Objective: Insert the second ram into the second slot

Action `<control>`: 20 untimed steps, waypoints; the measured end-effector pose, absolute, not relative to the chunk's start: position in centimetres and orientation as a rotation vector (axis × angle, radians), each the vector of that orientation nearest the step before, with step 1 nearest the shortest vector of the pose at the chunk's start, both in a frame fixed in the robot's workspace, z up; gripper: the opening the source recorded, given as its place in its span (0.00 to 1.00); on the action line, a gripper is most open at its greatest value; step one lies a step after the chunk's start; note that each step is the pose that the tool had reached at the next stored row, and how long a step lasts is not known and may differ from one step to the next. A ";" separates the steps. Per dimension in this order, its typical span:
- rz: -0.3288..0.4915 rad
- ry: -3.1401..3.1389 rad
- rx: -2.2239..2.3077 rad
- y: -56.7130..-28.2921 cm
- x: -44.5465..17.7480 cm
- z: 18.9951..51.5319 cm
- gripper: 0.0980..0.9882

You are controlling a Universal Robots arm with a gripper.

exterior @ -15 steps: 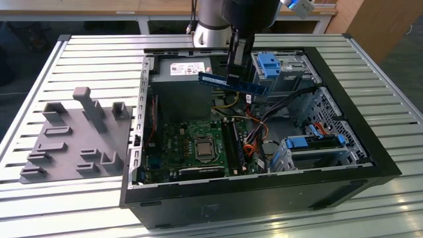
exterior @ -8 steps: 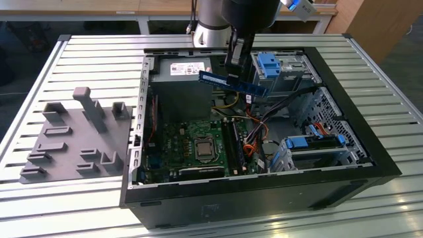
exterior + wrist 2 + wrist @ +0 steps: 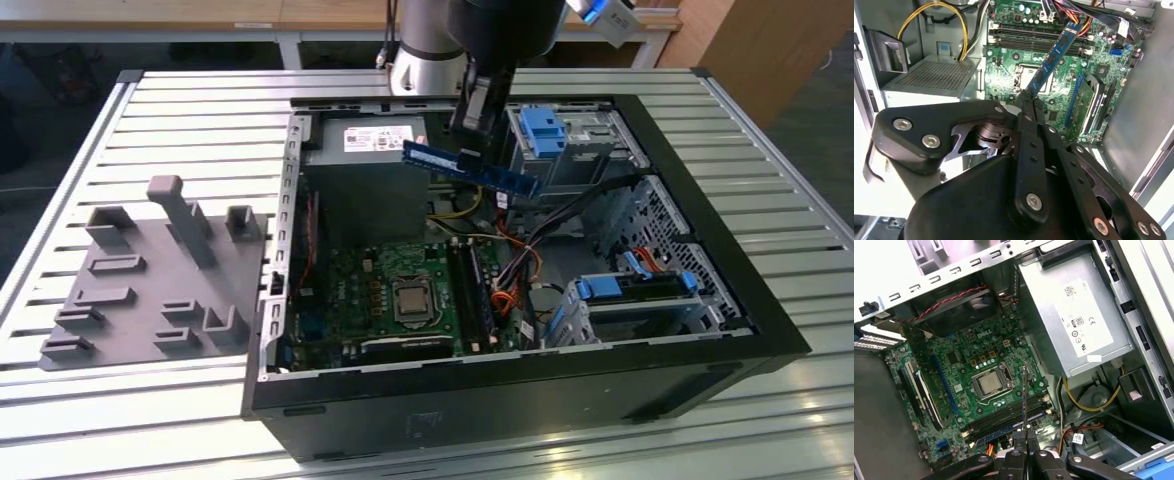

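— What does the second ram [image 3: 478, 170] look like?

— It is a thin, flat, blue circuit-board stick, long and narrow, with dark chips along its face. In the second wrist view [image 3: 1055, 61] the flat blue side shows. In the first wrist view [image 3: 1024, 392] it is edge-on, just a slim dark line.

— And where is it?

— It is up in the air over the open computer case [image 3: 534, 372]. In the exterior view it slants down toward the exterior view's right, above the motherboard [image 3: 387, 275] and just beside the grey power supply [image 3: 363, 160]. It touches no slot.

— How does it sit against the gripper [image 3: 467, 152]?

— It is pinched between the two black fingertips, which are pressed together on the stick. In both wrist views it juts out past the tips, over the CPU socket [image 3: 988, 385] and the dark memory slots [image 3: 1039, 36].

— Anything else nearby?

— Yellow cables [image 3: 961, 25] curl beside the power supply, and a grey fixture block [image 3: 147, 285] lies on the slatted table [image 3: 187, 110], right next to the case.
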State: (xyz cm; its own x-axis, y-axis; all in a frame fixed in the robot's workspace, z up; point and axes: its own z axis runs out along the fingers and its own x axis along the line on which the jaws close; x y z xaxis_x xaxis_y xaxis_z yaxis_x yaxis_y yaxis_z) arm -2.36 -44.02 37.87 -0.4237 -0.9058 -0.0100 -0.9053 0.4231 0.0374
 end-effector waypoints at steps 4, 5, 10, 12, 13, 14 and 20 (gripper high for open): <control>-0.058 -2.661 1.648 -44.0 -2.4 37.9 0.04; -0.058 -2.666 1.639 -44.0 -2.4 37.9 0.04; -0.058 -2.697 1.590 -44.0 -2.4 37.9 0.04; -0.058 -2.707 1.574 -44.0 -2.4 37.9 0.04; -0.058 -2.711 1.566 -44.0 -2.4 37.9 0.04; -0.058 -2.716 1.558 -44.0 -2.4 37.9 0.04; -0.059 -2.745 1.508 -44.0 -2.4 37.9 0.04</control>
